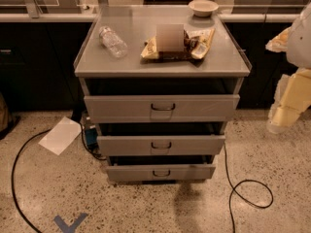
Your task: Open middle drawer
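Grey middle drawer [161, 145] well apart from the hand [285, 111], seemingly far right.

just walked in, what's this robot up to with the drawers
A one-armed robot is set to open the middle drawer, the medium-height grey metal front with a small dark wire handle, in a grey metal cabinet. Its pincer hangs at the right edge of the view, beside the cabinet and off the handle. The drawer shows a dark gap above its front, so it looks slightly pulled out.
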`<state>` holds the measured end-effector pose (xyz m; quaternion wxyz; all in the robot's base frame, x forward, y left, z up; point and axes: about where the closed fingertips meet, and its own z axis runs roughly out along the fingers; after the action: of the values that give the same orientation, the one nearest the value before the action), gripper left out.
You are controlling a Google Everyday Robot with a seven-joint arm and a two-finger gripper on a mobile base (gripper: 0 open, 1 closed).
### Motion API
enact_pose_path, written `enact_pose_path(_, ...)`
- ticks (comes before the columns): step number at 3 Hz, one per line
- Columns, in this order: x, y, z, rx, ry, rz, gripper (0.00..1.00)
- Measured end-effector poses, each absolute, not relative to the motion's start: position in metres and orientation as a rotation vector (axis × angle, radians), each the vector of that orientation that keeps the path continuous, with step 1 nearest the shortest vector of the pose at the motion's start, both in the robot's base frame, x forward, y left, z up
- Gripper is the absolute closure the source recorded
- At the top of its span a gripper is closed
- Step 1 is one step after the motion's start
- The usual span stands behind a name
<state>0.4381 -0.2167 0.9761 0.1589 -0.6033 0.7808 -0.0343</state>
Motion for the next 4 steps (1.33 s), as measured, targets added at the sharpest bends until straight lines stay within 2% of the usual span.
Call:
enact_pose_path(2, 0.437, -0.214, 0.967, -1.714, 2.221, -0.076, 0.0)
enact_pose_path(4, 0.421, -0.199, 0.844, -1.618, 2.192, 0.142, 0.0)
